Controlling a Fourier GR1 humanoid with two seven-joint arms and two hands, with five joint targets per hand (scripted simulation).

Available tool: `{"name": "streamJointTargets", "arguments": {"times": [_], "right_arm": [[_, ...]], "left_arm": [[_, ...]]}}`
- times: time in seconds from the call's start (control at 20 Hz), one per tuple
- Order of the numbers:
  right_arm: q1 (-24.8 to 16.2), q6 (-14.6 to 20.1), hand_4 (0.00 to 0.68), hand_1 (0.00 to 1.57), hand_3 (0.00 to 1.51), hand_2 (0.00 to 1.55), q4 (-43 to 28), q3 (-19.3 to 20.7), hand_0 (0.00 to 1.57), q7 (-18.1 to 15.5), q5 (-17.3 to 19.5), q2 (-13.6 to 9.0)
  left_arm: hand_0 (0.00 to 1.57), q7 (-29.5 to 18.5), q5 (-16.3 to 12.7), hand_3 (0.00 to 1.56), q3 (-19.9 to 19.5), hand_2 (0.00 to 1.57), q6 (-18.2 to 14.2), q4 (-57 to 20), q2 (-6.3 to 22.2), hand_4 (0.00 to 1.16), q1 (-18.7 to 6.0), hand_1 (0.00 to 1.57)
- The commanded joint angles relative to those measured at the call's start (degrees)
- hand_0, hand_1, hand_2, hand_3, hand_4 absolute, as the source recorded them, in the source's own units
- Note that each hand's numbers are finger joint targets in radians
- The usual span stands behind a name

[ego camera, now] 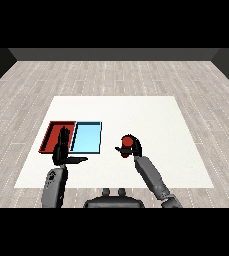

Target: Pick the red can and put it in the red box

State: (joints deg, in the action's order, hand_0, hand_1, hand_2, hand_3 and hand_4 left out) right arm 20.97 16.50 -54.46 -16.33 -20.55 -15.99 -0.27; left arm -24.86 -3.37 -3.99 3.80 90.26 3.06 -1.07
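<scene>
Pick looks done: right hand curled round the red can, can's top showing above the fingers. Can't tell whether lifted clear of the table or just resting on it.

Put not done. Red tray well off to the left of the gripping hand, with the light blue tray in between, touching or nearly touching the red one side by side. No can in either tray as far as visible.

Left hand open, fingers straight and pointing forward, thumb out to the side. Holding nothing. Sits over the near right corner of the red tray, covering part of it and the seam between the two trays.

Remaining, by judgement: carry the can leftward past the blue tray, lower into the red one, release. Roughly halfway.

Risks: left hand parked right on the approach path to the red tray, so likely needs moving aside or a route round it. Blue tray directly beside the target, so stopping short puts the can in the wrong one.
</scene>
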Motion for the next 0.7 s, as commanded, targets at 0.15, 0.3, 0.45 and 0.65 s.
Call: {"name": "streamJointTargets", "arguments": {"times": [0.15,0.3,0.45,0.65], "right_arm": [[-0.49,0.86,0.575,1.57,1.43,1.49,2.03,0.02,1.57,-0.09,0.64,0.26],[-2.44,-1.51,0.583,1.57,1.43,1.49,1.31,2.47,1.57,-0.28,3.64,0.25],[0.09,-0.03,0.582,1.57,1.43,1.49,-5.14,3.67,1.57,6.78,3.15,-1.26],[-3.53,0.29,0.595,1.57,1.41,1.48,-7.99,1.72,1.57,4.24,5.11,-0.22]], "left_arm": [[0.0,0.06,1.89,0.0,0.72,0.0,-1.73,-0.44,-0.59,0.0,-0.45,0.0],[0.0,-0.64,3.41,0.0,4.02,0.0,-2.86,1.74,-2.94,0.0,1.78,0.0],[0.0,4.87,1.1,0.0,1.33,0.0,-2.36,5.45,-0.61,0.0,-0.03,0.0],[0.0,2.04,2.41,0.0,2.14,0.0,-2.49,1.78,-1.39,0.0,-0.49,0.0]]}}
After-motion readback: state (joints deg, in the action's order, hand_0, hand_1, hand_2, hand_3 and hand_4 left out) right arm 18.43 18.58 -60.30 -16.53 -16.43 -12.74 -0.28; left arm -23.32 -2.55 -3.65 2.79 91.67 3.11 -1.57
